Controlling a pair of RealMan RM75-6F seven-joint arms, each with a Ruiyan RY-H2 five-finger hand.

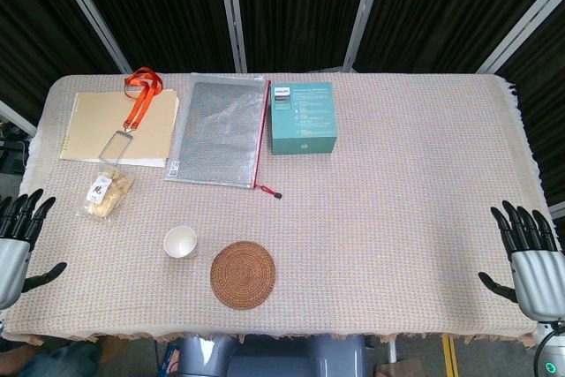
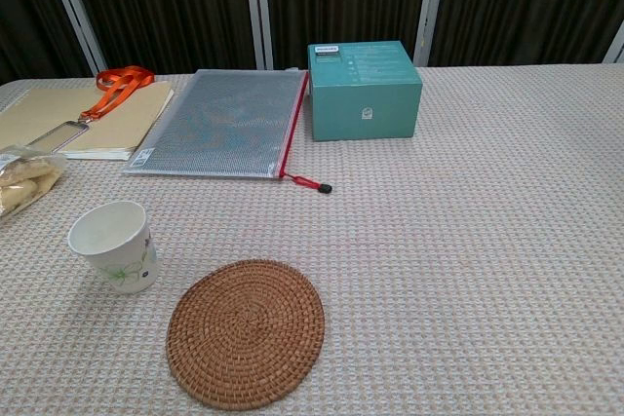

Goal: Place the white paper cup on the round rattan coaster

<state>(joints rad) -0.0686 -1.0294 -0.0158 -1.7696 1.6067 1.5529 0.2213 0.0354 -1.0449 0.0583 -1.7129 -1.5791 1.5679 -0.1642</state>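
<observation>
Now, at the near left of the counter (image 1: 397, 218): white paper cup (image 1: 180, 242), upright, mouth up, with a faint green print on its side in the chest view. Just beside it, to its right and slightly nearer the front edge, though not touching: round rattan coaster (image 1: 243, 275), flat on the woven cloth, bare on top. Cup not yet on the coaster.

Left hand (image 1: 16, 240) at the far left edge of the head view, level with the cup but well apart from it; fingers (image 1: 28, 211) spread and straight, holding nothing. Right hand (image 1: 530, 262) at the far right edge, well apart from everything on the counter; fingers likewise spread, empty. Neither hand visible in the chest view.

Along the back: teal box (image 1: 302, 117) near the middle, closed, flat on its base. To its left, touching or almost touching it: clear mesh zip pouch (image 1: 218, 131) with a red zipper edge and a small pull trailing toward the front. Further left: tan folder (image 1: 120, 127), with an orange lanyard (image 1: 139, 99) and its badge holder lying across it. In front of the folder, near the left edge: small clear bag of snacks (image 1: 109, 193).
</observation>
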